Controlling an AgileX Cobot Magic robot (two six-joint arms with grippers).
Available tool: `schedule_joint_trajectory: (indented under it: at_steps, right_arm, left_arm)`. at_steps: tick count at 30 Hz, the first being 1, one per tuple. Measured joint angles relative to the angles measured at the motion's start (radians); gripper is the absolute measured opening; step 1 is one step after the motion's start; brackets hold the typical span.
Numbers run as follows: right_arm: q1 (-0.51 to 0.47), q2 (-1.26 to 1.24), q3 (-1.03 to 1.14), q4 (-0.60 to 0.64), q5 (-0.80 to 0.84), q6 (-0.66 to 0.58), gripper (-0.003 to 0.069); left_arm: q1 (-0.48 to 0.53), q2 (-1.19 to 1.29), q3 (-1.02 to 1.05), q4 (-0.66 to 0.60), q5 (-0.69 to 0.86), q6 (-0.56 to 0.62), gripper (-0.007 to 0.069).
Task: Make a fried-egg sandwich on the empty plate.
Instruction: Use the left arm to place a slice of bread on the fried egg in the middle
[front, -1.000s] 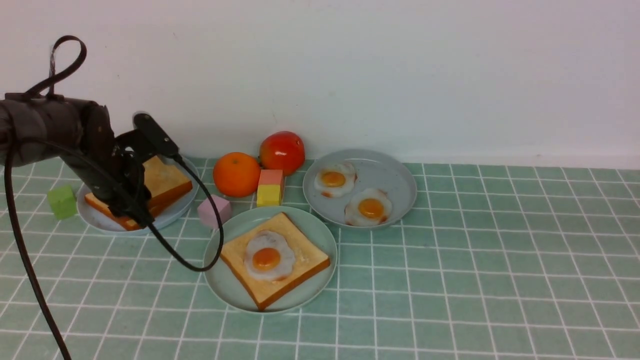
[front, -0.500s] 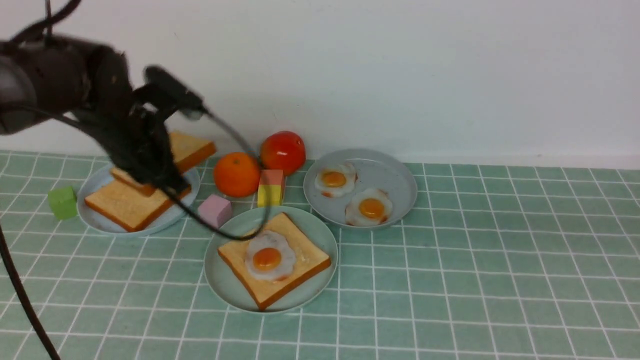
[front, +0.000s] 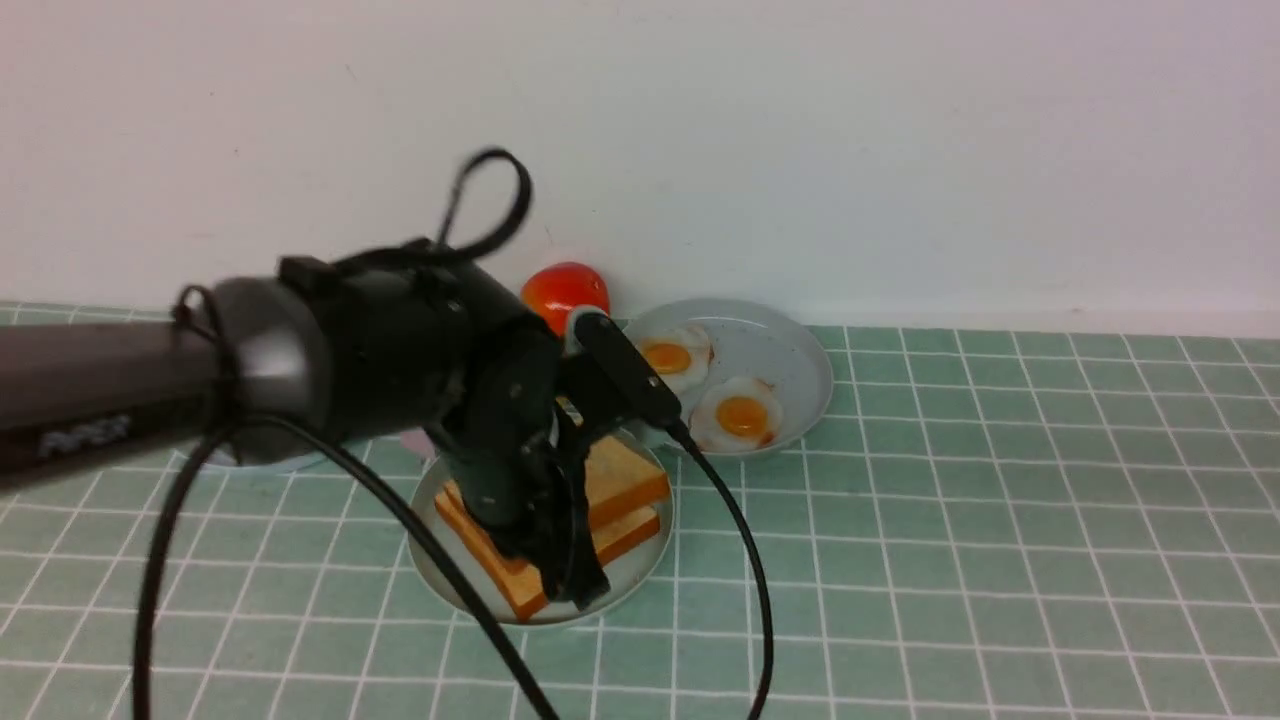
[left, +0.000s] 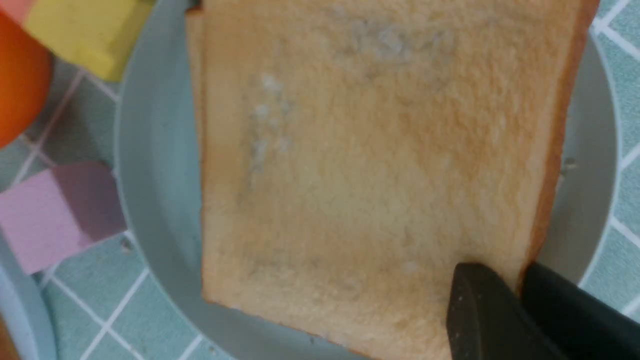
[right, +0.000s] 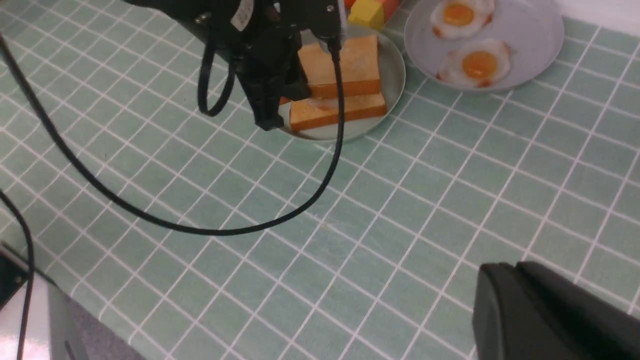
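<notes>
Left of centre, the left jaws clamp a corner of a square golden toy toast slice (front: 625, 475) over a matching slice (front: 625, 537) on the round mint-green plate (front: 637, 580). Right of it sits a grey-blue plate (front: 790, 350) of toy fried eggs (front: 742, 415). The right jaws are shut.

Wall: a plain off-white wall (front: 900, 150) — matt, closing the far side of the scene.
Worktop: a worktop of pale green square tiles with white grout lines (front: 1000, 560), meeting the wall in a straight seam.
Light: soft and even — only faint shadows.
</notes>
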Motion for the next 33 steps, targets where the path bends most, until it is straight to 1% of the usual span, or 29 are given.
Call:
schedule_joint_trajectory:
  at_steps: [11,12,14,16,17,18,19,20,21,22,24,25,26,27,29,31,32,33]
  right_arm:
    - [0.000,0.000,0.000,0.053,0.027,0.000,0.0050]
    - [0.000,0.000,0.000,0.060,0.029,0.000,0.0051]
    - [0.000,0.000,0.000,0.069,0.039,0.000,0.0052]
    - [0.000,0.000,0.000,0.073,0.049,0.000,0.0052]
    - [0.000,0.000,0.000,0.073,0.049,0.000,0.0052]
    - [0.000,0.000,0.000,0.072,0.053,0.000,0.0053]
    - [0.000,0.000,0.000,0.072,0.055,0.000,0.0053]
    - [0.000,0.000,0.000,0.072,0.055,0.000,0.0053]
    - [0.000,0.000,0.000,0.068,0.060,0.000,0.0053]
    - [0.000,0.000,0.000,0.064,0.060,0.000,0.0053]
    - [0.000,0.000,0.000,0.052,0.060,0.000,0.0053]
    - [0.000,0.000,0.000,0.044,0.061,0.000,0.0053]
    - [0.000,0.000,0.000,0.037,0.063,0.000,0.0055]
    - [0.000,0.000,0.000,0.036,0.065,0.000,0.0055]
    - [0.000,-0.005,0.000,0.005,0.082,0.001,0.0057]
    - [0.000,-0.019,0.000,-0.023,0.103,0.013,0.0057]
    - [0.000,-0.033,0.000,-0.042,0.117,0.028,0.0057]
    - [0.000,-0.040,0.000,-0.051,0.119,0.034,0.0057]
  left_arm:
    - [0.000,0.037,0.000,-0.001,-0.014,-0.019,0.0054]
    - [0.000,0.037,0.000,-0.007,-0.013,-0.019,0.0068]
    - [0.000,0.037,0.000,-0.013,-0.009,-0.019,0.0106]
    - [0.000,0.037,0.000,-0.022,0.010,-0.020,0.0179]
    - [0.000,0.037,0.000,-0.023,0.010,-0.020,0.0187]
    - [0.000,0.029,0.000,-0.041,0.030,-0.028,0.0260]
    - [0.000,0.023,0.001,-0.049,0.036,-0.040,0.0302]
    - [0.000,0.021,0.001,-0.049,0.036,-0.042,0.0302]
    - [0.000,0.001,0.001,-0.058,0.041,-0.065,0.0360]
    - [0.000,-0.015,0.001,-0.063,0.042,-0.080,0.0393]
    - [0.000,-0.061,0.001,-0.065,0.047,-0.118,0.0415]
    - [0.000,-0.093,0.002,-0.067,0.049,-0.142,0.0410]
    - [0.000,-0.132,0.003,-0.070,0.053,-0.168,0.0390]
    - [0.000,-0.132,0.003,-0.070,0.053,-0.168,0.0384]
    - [0.000,-0.286,0.024,-0.079,0.051,-0.233,0.0238]
    - [0.000,-0.405,0.056,-0.088,0.029,-0.255,0.0139]
    - [0.000,-0.505,0.105,-0.100,-0.003,-0.269,0.0045]
    - [0.000,-0.540,0.113,-0.102,-0.016,-0.271,0.0034]
